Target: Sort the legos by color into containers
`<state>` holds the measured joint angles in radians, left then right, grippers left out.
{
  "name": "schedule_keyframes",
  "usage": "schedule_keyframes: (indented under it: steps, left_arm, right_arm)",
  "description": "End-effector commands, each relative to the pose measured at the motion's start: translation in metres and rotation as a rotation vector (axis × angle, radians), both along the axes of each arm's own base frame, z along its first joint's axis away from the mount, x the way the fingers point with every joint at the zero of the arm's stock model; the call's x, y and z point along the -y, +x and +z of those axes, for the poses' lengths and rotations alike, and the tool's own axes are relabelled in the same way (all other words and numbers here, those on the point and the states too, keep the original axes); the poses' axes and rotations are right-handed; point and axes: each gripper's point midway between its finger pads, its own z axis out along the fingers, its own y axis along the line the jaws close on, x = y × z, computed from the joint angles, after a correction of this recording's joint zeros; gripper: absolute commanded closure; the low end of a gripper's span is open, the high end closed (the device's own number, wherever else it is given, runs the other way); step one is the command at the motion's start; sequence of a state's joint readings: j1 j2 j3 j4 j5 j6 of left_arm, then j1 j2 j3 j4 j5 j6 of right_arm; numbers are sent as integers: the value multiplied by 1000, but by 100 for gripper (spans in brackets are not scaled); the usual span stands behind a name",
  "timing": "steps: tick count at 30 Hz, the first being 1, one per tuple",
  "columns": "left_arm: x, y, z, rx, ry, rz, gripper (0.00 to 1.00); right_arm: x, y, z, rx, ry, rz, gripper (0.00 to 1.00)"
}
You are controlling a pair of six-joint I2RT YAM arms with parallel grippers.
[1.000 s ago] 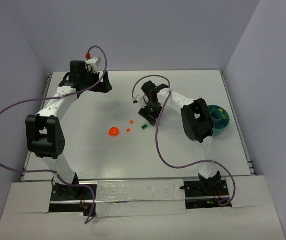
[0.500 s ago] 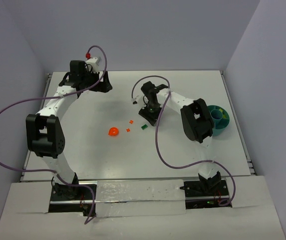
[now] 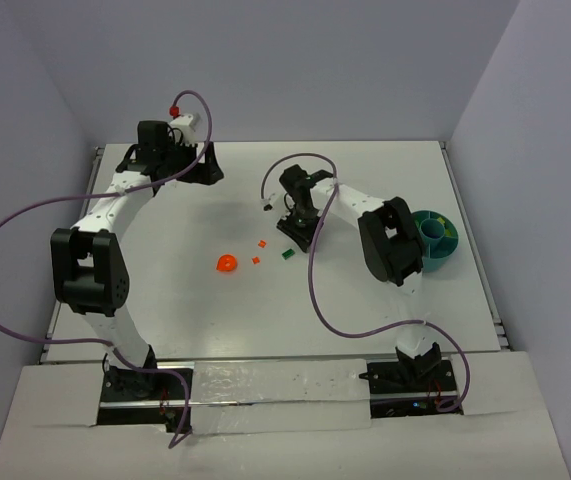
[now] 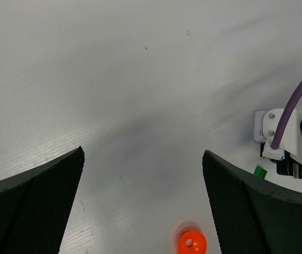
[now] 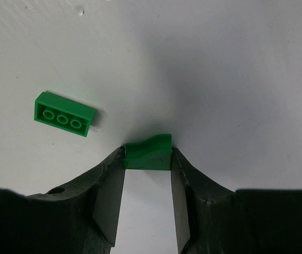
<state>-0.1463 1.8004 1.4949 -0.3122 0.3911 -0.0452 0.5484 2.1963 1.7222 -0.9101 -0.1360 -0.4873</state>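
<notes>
**A:** Which step is the robot working on?

**B:** I'd say it is picking up a green one. The right claw (image 5: pixel 148 164) is pinching a small green curved piece (image 5: pixel 148 151) between its fingertips. The gap is narrow, with each tip touching one side of the piece.

**A:** Is the piece riding in the air?

**B:** I cannot tell. It is sitting on or just above the table (image 3: pixel 365 300), near the middle, with a shadow close around it.

**A:** What is lying nearby?

**B:** A green brick (image 5: pixel 65 114) with three round marks facing up is lying just beside the claw, to the left in the wrist view and apart from the fingers.

**A:** What is the next move calling for?

**B:** Probably a clean lift, then a swing over to the teal bowl (image 3: pixel 449 250). The bowl is standing well apart at the table's right side, partly behind the right arm. It looks divided into compartments, so the release should be happening over the green one. Which one that is, I cannot tell.

**A:** And the other arm?

**B:** The left claw (image 4: pixel 143 159) is hanging wide open over bare table, gripping nothing. An orange round piece (image 4: pixel 192 242) is lying near its right finger. Two orange-red bits (image 3: pixel 262 243) are lying between that piece and the green brick.
</notes>
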Motion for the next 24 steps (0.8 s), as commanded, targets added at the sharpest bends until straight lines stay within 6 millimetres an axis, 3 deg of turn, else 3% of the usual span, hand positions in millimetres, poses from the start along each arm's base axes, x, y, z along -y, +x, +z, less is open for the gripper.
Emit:
schedule_keyframes:
  steps: [1, 5, 7, 9, 10, 15, 16, 17, 19, 24]
  left_arm:
    - [6, 11, 31, 68, -39, -29, 1]
    - [12, 15, 38, 86, -61, -49, 1]
    - [19, 18, 38, 90, -70, -69, 1]
    - [25, 19, 38, 92, -76, -84, 1]
    - [28, 20, 38, 93, -77, -90, 1]
    - [47, 21, 39, 98, -94, -119, 1]
    - [50, 21, 38, 95, -98, -125, 1]
    - [50, 21, 38, 95, -101, -124, 1]
    - [55, 23, 39, 95, -112, -125, 1]
    - [61, 21, 39, 90, -134, -136, 1]
  right_arm:
    - [3, 7, 38, 43, 39, -37, 83]
    - [26, 30, 94, 105, 119, -120, 87]
    - [51, 49, 131, 166, 164, -169, 88]
    - [73, 55, 147, 192, 171, -209, 89]
    - [93, 59, 158, 217, 164, -229, 89]
    - [158, 51, 183, 265, 101, -273, 92]
    - [176, 49, 182, 266, 83, -305, 92]
    - [179, 47, 184, 266, 79, -307, 92]
    - [216, 40, 184, 258, 11, -369, 93]
    - [256, 24, 188, 225, -34, -398, 94]
